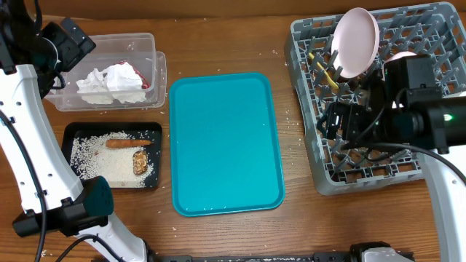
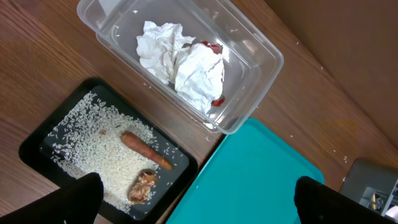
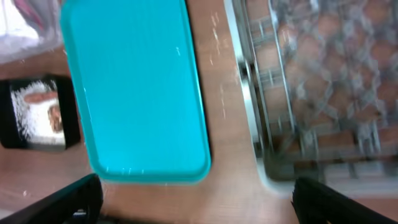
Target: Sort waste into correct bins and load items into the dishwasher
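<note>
napkin (image 1: pixel 111 81) and red wrapper (image 2: pixel 213 48) lie in the clear tub (image 1: pixel 156 44). rice (image 1: pixel 95 156), carrot stick (image 1: pixel 124 143) and brown chunk (image 1: pixel 140 161) sit in the black tray (image 1: pixel 69 135). plate (image 1: pixel 357 40) stands upright in the dish rack (image 1: pixel 313 145), spoon (image 1: pixel 325 75) just beside it. nothing shows on the teal tray (image 1: pixel 226 145). sorting looks done. bowls and cup unconfirmed: overhead, the right arm covers that part of the rack. only the left wrist view shows the wrapper clearly; the right wrist view is blurred. left hand (image 2: pixel 199 211) and right hand (image 3: pixel 196 199) both spread apart, empty.

No writing, label or number could be read anywhere. Any print on the small red snack wrapper (image 2: pixel 214 47) was perhaps hidden by the crumpled white paper napkin (image 2: pixel 186 65).
</note>
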